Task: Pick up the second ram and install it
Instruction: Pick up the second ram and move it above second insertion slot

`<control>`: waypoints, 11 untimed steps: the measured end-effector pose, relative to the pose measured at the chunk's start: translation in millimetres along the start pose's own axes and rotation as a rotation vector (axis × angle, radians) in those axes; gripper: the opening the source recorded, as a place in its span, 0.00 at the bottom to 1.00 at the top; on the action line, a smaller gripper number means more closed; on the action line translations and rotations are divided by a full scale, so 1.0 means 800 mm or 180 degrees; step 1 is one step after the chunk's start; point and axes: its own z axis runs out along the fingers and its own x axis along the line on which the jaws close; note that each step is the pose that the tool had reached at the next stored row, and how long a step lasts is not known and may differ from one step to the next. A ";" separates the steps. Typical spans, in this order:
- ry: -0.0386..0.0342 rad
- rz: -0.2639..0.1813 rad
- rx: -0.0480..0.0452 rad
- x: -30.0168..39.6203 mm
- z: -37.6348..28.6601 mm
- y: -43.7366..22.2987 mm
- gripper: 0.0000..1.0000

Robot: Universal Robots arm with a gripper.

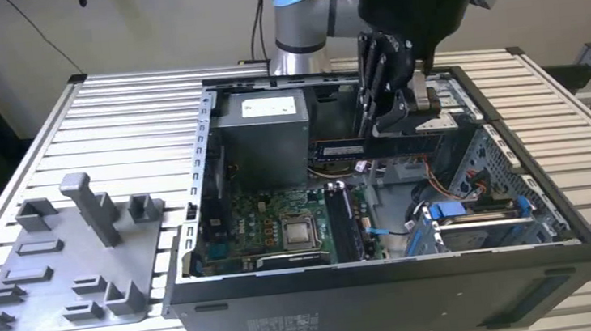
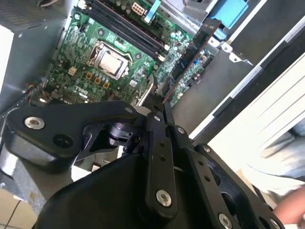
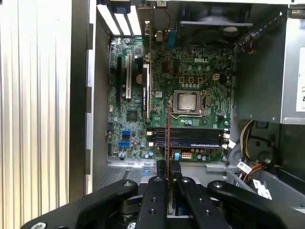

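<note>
Evidently, the second ram (image 1: 365, 149) is clamped in the gripper (image 1: 398, 123), whose jaws are closed near the middle of the stick. The rest of the stick projects from both sides of the gripper, level and held clear above the floor of the open computer case (image 1: 396, 302). In the second wrist view the stick (image 2: 190, 62) is seen reaching out beyond the fingertips, with the motherboard (image 2: 81, 62) well below the gripper. In the first wrist view it is reduced to a thin edge (image 3: 167, 133) running out ahead of the gripper (image 3: 167, 167) and crossing over the memory slots (image 3: 188, 137), which lie below and ahead of the tool. The stick appears to be set across the slots' length rather than along it. For the step to be done well, the stick should be brought parallel to a free slot, its notch matched, and pressure applied squarely downward, so that the silver processor (image 3: 187, 101) beyond the slots and the loose cables (image 3: 248, 167) beside the gripper are not struck.
</note>
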 end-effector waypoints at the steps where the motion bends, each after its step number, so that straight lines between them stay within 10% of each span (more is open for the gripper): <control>1: 0.0000 0.0000 0.0000 0.0000 0.0000 0.0000 0.14; 11: 0.0000 0.0000 0.0000 0.0000 0.0000 -0.0003 0.14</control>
